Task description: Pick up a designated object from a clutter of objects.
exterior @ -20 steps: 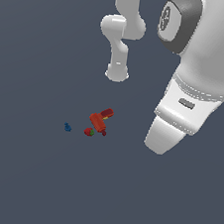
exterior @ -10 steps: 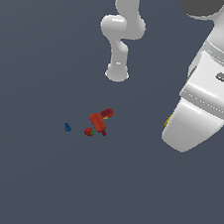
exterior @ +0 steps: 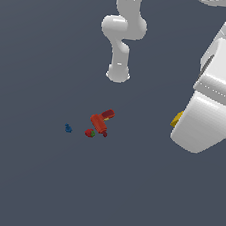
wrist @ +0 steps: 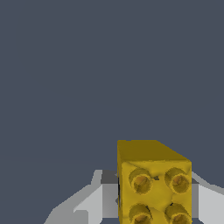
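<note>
The yellow block (wrist: 154, 179) with round studs fills the lower part of the wrist view, between my two pale fingers (wrist: 89, 202). My gripper (wrist: 153, 208) is shut on it. In the exterior view only a corner of the yellow block (exterior: 176, 119) shows, beside the big white arm link (exterior: 210, 118) that hides the gripper itself. The rest of the clutter lies on the grey floor, well toward the exterior view's left of the block: red elongated pieces (exterior: 102, 119), a red-and-green piece (exterior: 89, 132) and a tiny blue piece (exterior: 68, 128).
The arm's white base column (exterior: 120, 60) stands behind the red pieces. The floor (exterior: 35, 185) is plain dark grey. The wrist view shows only grey floor (wrist: 87, 65) beyond the block.
The large white arm link has moved up and toward the exterior view's right. The yellow block's corner has come into sight at its edge. The clutter has not moved.
</note>
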`<state>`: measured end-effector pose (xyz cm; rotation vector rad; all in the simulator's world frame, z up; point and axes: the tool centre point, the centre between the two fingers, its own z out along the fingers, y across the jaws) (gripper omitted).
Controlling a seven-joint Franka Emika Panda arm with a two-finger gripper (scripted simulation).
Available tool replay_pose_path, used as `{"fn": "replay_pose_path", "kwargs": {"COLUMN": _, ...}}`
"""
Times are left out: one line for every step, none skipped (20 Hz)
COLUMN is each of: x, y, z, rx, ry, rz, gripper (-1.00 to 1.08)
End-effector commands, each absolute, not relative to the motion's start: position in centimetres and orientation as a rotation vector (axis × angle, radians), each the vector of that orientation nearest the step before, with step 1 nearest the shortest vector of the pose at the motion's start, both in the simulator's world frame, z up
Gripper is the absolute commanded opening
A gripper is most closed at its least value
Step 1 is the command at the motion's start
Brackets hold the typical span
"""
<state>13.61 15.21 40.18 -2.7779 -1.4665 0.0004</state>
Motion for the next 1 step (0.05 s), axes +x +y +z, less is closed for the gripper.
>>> {"fn": "replay_pose_path", "kwargs": {"x": 13.66, "y": 15.23, "z": 40.32, "rx": -2.778, "ry": -1.466, "rz": 0.000, "gripper": -1.00}}
